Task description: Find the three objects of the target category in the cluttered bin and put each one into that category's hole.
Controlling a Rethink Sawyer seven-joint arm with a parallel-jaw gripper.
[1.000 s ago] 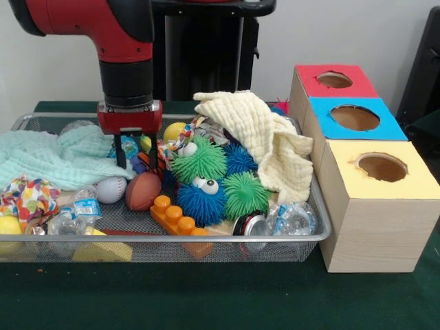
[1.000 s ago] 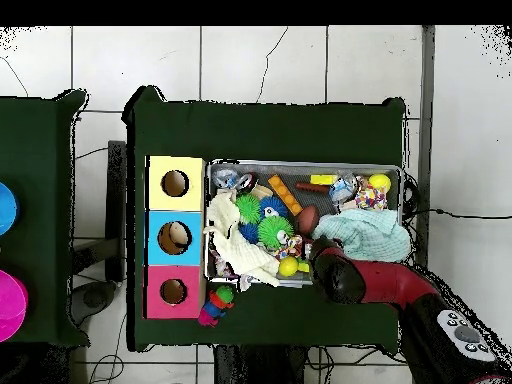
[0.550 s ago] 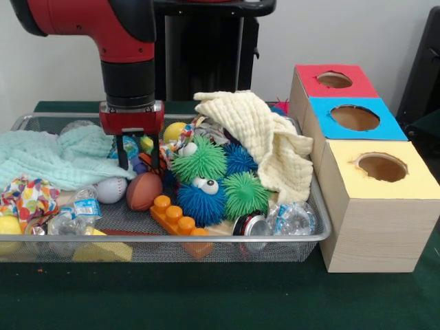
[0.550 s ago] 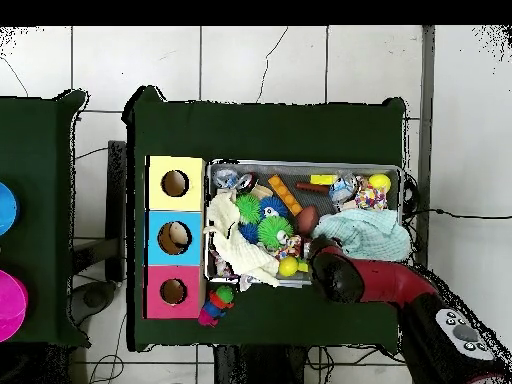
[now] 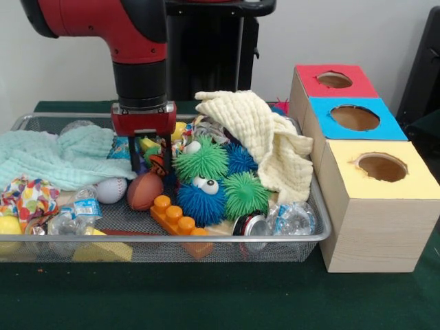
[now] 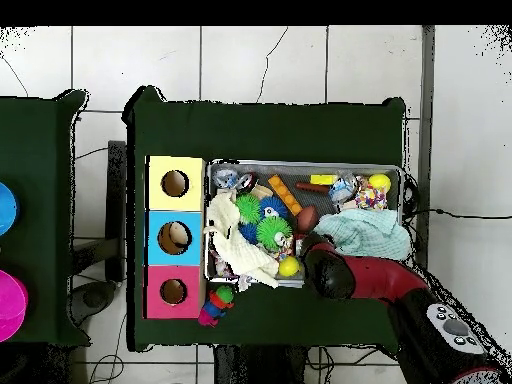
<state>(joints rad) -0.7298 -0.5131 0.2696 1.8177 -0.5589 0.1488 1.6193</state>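
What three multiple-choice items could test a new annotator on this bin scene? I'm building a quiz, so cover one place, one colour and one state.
1. Where does the brown football lie?
A. In the blue box's hole
B. In the wire bin, beside the white baseball
C. On the green tablecloth outside the bin

2. What colour is the top of the box nearest the camera in the front view?
A. Yellow
B. Red
C. Purple

3. How is the gripper placed?
A. Drawn back out of view
B. Inside the red box's hole
C. Open, down among the toys in the bin

Answers:
1 B: the football sits on the bin floor next to the baseball.
2 A: the near box has a yellow top; blue and red follow behind.
3 C: its two fingers stand apart, tips low amid the clutter.
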